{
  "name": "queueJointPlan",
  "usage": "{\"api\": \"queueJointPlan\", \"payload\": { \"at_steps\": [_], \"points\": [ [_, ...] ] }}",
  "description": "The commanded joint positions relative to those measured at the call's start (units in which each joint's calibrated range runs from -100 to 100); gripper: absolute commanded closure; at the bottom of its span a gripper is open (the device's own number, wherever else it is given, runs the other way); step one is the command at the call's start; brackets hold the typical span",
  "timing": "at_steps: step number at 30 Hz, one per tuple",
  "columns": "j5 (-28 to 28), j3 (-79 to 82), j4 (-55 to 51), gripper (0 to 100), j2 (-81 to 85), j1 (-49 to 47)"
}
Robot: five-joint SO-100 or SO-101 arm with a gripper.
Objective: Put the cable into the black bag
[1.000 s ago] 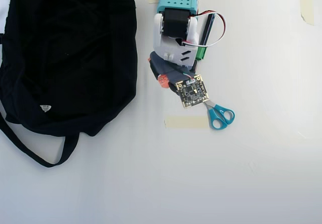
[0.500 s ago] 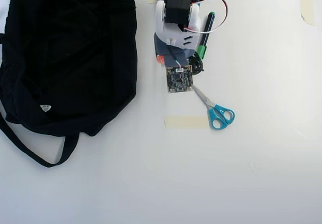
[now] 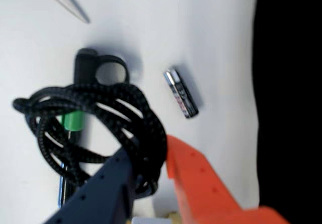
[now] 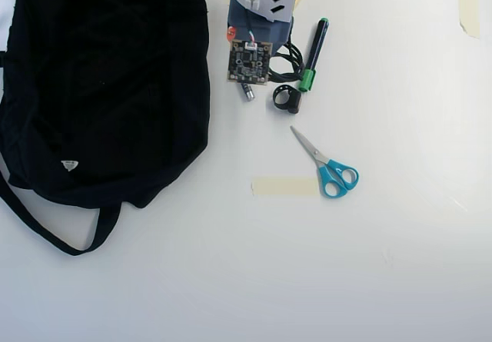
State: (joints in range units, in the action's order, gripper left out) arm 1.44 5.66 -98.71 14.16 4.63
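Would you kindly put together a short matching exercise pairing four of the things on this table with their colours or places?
Things:
1. cable
2. scissors
3. battery
4. bag

Descriptions:
A. blue handles, right of the tape strip in the overhead view
B. black braided coil, between the hand's fingers
C. large and black, on the left of the overhead view
D. small silver and black cylinder lying apart from the coil

Pairs: 1-B, 2-A, 3-D, 4-C

Black bag [image 4: 108, 88] lies left of the scissors [image 4: 327, 165].
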Motion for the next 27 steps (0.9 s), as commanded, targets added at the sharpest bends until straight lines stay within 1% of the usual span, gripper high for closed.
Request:
{"api": "queueJointPlan", "payload": {
  "at_steps": [1, 6, 8, 11, 18, 23, 24, 27],
  "points": [
    [-0.71, 1.44, 0.69, 98, 4.77, 2.33],
    [-2.23, 3.32, 4.66, 98, 5.68, 5.47],
    [-1.55, 3.41, 6.72, 98, 4.68, 7.56],
    [-2.12, 5.03, 9.39, 98, 4.43, 12.57],
    [-6.06, 9.34, 21.11, 98, 4.35, 21.62],
    [-5.74, 9.16, 24.47, 98, 2.36, 30.30],
    [-5.64, 8.89, 25.93, 98, 0.70, 33.59],
    [-5.58, 8.89, 29.12, 98, -2.29, 37.33]
  ]
}}
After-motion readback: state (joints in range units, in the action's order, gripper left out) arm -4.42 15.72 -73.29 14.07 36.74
